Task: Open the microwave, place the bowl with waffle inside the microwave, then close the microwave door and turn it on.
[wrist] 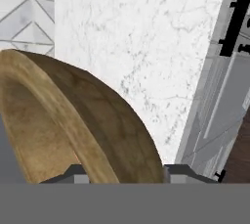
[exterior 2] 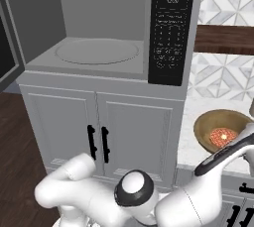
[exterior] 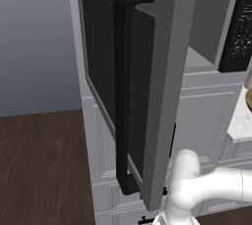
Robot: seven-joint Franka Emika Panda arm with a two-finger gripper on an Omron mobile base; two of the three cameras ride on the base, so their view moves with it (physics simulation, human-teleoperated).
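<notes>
The microwave [exterior 2: 44, 65] stands open, its grey cavity and round turntable [exterior 2: 96, 51] bare. Its door [exterior: 170, 101] is swung far out to the left, with the black bar handle [exterior: 124, 91] facing me. A wooden bowl [exterior 2: 208, 122] holding the reddish waffle [exterior 2: 222, 136] rests on the white marble counter [exterior 2: 188, 141], right of the microwave. In the hand view my gripper [wrist: 122, 171] is open and straddles the bowl's rim [wrist: 78, 115], one fingertip [wrist: 73, 171] inside the bowl and the other outside. The arm's wrist [exterior 2: 223, 154] reaches in over the bowl's front edge.
The black control strip [exterior 2: 171, 28] runs down the microwave's right side. Grey cabinet doors with black handles [exterior 2: 98, 144] sit below it. A wooden shelf [exterior 2: 225, 39] crosses the patterned tile wall above the counter. Dark wood floor [exterior: 39, 170] lies to the left.
</notes>
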